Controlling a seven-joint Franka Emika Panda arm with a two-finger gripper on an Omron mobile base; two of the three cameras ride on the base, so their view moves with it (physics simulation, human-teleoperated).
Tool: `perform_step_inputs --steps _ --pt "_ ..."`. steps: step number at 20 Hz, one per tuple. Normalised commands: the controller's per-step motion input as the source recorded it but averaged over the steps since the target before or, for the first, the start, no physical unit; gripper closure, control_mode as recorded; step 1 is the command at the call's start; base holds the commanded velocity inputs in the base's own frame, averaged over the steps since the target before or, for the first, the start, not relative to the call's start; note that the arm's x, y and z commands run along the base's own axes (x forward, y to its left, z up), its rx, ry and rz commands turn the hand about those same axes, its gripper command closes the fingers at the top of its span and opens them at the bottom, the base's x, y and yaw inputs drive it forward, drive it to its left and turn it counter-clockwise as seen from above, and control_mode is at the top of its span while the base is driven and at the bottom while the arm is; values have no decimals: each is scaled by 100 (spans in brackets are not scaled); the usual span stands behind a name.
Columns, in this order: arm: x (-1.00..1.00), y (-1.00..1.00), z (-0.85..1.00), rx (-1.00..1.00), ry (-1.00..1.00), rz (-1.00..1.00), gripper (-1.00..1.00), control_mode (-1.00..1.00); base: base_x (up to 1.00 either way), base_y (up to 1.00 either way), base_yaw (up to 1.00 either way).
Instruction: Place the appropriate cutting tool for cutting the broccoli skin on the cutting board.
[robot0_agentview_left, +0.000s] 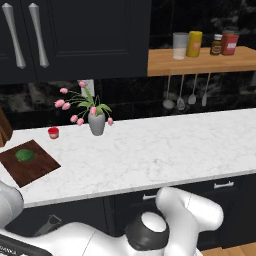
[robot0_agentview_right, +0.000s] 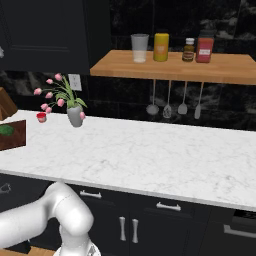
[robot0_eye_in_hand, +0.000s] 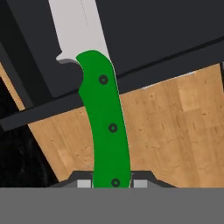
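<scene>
The cutting tool (robot0_eye_in_hand: 107, 131), a knife with a bright green handle and a pale blade, stands between the fingertips of my gripper (robot0_eye_in_hand: 109, 183), which is shut on the handle's lower end. The blade points away from the hand, over the inside of an open dark drawer. The cutting board (robot0_agentview_left: 37, 167) (robot0_agentview_right: 15, 137), dark reddish-brown, lies at the left end of the white marble counter. The broccoli (robot0_agentview_left: 25, 155) (robot0_agentview_right: 6, 130) sits on it as a small dark green lump.
A red cup (robot0_agentview_left: 53, 132) and a grey vase of pink tulips (robot0_agentview_left: 97, 123) stand behind the board. A light wooden shelf (robot0_agentview_left: 200, 62) with jars hangs at the back right, utensils dangling below it. A grey forked peeler (robot0_agentview_left: 50, 223) shows low, below the counter edge.
</scene>
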Motion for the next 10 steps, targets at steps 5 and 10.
perform_step_inputs --steps 5,10 --pt "23 -3 73 1 0 -9 100 -100 0 0 0" --pt "50 -1 46 1 0 -11 100 -100 0 0 0"
